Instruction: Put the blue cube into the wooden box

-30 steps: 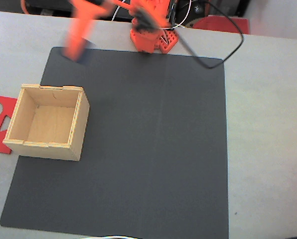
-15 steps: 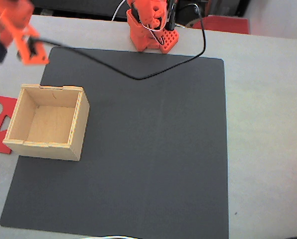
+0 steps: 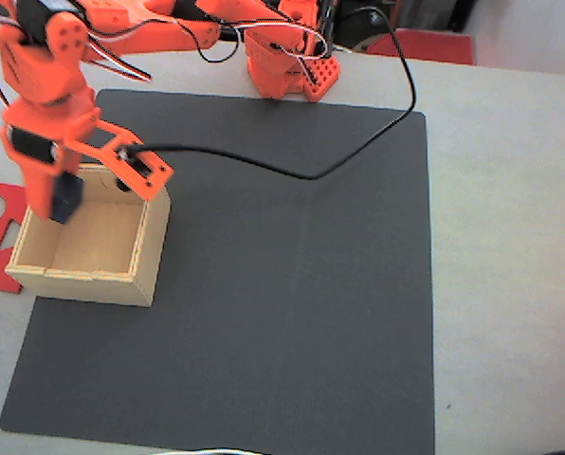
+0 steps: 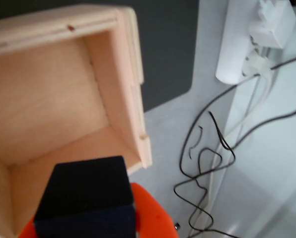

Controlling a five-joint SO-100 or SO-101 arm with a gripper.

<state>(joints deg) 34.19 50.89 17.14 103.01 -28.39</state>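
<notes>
Cube carried over the box mouth

Gripper point(image 3: 63, 197) is seen pinching the blue cube point(image 4: 86, 196) above the wooden box point(image 3: 145, 248), which sits at the left edge of the dark mat point(image 3: 292, 284) on the table point(image 3: 510, 237). In the fixed view the cube hangs over the box's back left corner, close to the wall. A release is best made after the cube is brought nearer the middle of the opening and lowered, so that a bounce off the rim is avoided.
</notes>
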